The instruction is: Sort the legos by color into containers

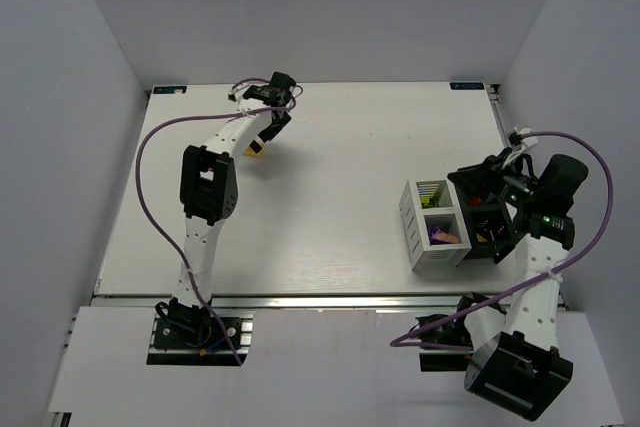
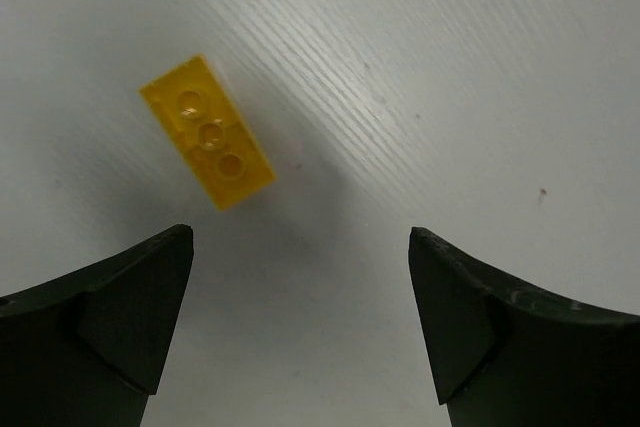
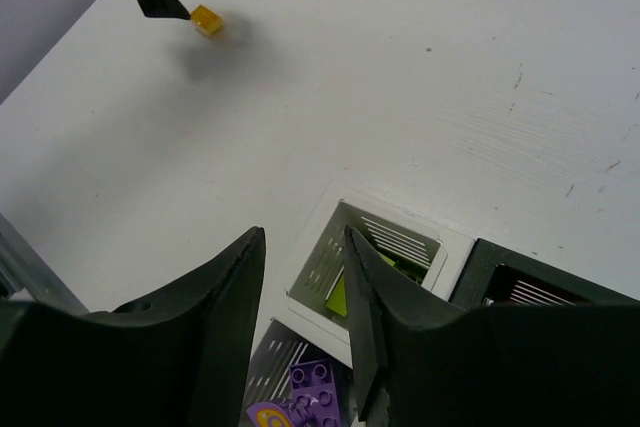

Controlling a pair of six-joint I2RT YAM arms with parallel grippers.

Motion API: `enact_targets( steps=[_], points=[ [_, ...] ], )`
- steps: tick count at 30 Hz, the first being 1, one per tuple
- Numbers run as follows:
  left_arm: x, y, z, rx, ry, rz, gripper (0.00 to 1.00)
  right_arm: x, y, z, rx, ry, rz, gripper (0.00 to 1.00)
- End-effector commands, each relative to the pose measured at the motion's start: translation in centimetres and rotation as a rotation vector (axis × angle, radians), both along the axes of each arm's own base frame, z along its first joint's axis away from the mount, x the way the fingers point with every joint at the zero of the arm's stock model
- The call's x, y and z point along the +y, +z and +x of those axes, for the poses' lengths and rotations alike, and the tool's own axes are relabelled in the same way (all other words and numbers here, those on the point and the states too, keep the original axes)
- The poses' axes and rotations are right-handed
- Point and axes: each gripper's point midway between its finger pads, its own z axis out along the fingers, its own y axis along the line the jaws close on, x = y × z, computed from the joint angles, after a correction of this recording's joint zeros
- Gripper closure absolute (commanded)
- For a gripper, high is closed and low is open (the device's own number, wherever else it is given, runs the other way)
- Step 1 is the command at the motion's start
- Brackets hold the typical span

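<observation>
A yellow-orange lego [image 2: 207,132] with three hollow tubes showing lies flat on the white table, just ahead and left of my left gripper [image 2: 300,237], which is open wide and empty above it. In the top view this lego [image 1: 256,151] lies left of centre under the left gripper [image 1: 264,135]. The containers [image 1: 418,237] stand at the right: one white compartment holds lime green pieces [image 3: 345,297], the other a purple piece [image 3: 322,394]. My right gripper [image 3: 300,237] hovers over them, jaws a small way apart, with nothing between them.
The black compartments [image 1: 487,228] on the block's right side hold red and yellow pieces. The left arm's purple cable [image 1: 150,147] loops over the table's left side. Grey walls close in the table on three sides.
</observation>
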Motion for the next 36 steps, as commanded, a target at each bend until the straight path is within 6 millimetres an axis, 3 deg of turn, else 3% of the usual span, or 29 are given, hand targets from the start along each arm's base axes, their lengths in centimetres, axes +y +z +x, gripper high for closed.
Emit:
enact_targets(
  steps=[1,11,23,26,27,31,33,34,36],
  points=[
    [4.1,2.7,-1.5,0.006,0.170,0.031,0.02,-0.2,0.4,0.3,-0.063,-0.016,-0.049,0.57],
    [7.1,-1.0,-1.1,0.071,0.244,0.019,0.02,-0.3,0.3,0.1,-0.071,-0.033,-0.069,0.56],
    [5.5,-3.7,1.6,0.061,0.177,-0.048,0.08,-0.4,-0.2,0.0,-0.057,-0.036,-0.068,0.56],
    [5.3,-4.1,1.4,0.067,0.176,-0.063,0.26,-0.4,-0.3,0.0,-0.056,-0.036,-0.067,0.56],
    [5.3,-4.2,1.4,0.067,0.177,-0.067,0.47,-0.4,-0.3,0.1,-0.054,-0.037,-0.067,0.56],
    [4.9,-3.3,0.9,0.054,0.166,-0.101,0.90,-0.4,-0.4,0.0,-0.056,-0.038,-0.070,0.57],
    [4.0,-1.5,0.8,0.020,0.111,-0.118,0.96,-0.5,-0.5,0.1,-0.054,-0.039,-0.071,0.57],
    [2.6,-1.0,0.6,0.017,0.035,-0.141,1.00,-0.5,-0.4,0.1,-0.056,-0.040,-0.073,0.57],
    [-0.2,2.3,2.8,-0.115,-0.242,-0.158,1.00,-0.5,-0.4,0.1,-0.064,-0.037,-0.076,0.57]
  ],
)
